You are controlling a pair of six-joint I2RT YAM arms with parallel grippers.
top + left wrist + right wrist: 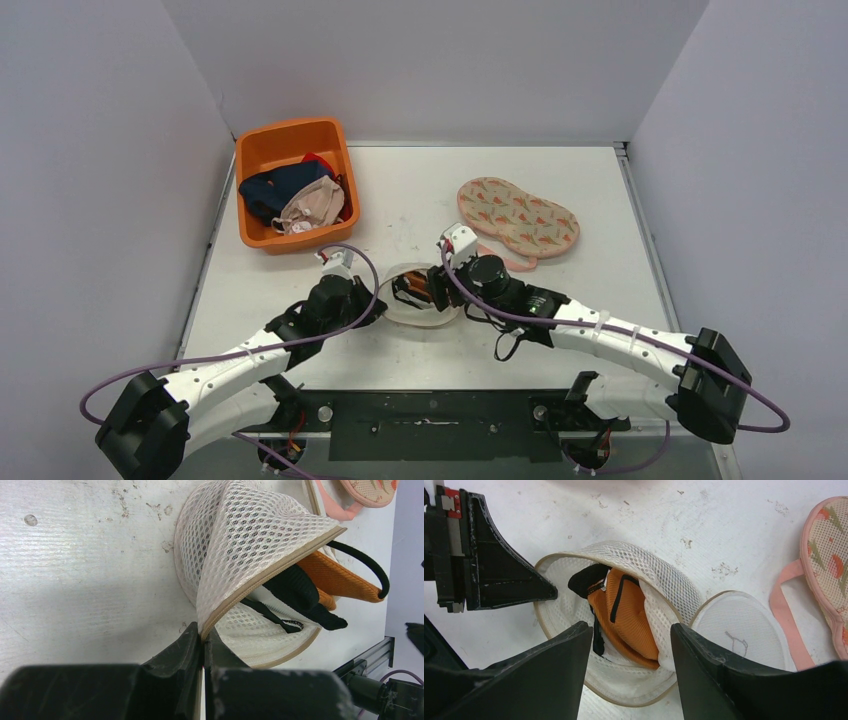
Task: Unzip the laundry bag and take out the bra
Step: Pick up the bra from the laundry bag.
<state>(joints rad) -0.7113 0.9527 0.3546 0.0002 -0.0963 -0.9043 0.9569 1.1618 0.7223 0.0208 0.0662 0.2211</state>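
Closest to you is your left gripper (203,645), fingers pressed flat together on the tan-trimmed rim of the white mesh laundry bag (235,535), holding that edge up near the middle of the table. Looks like a solid pinch, nothing else caught in it.

Good news: the zip part looks done. The bag gapes open like a clamshell and you can see right in. The orange bra with black straps (624,610) sits in the mouth, partly poking out over the rim, but it's not out yet.

Your right gripper (630,630) hangs right over the opening with its jaws spread wide, one finger either side of the orange fabric. It isn't holding anything as far as I can tell.

So what's left, I'd say, is closing on the bra and lifting it clear while the left hand anchors the bag. Watch the black straps, they could snag on the mesh.

The orange plastic tub of clothes (262,150) sits at the far left.
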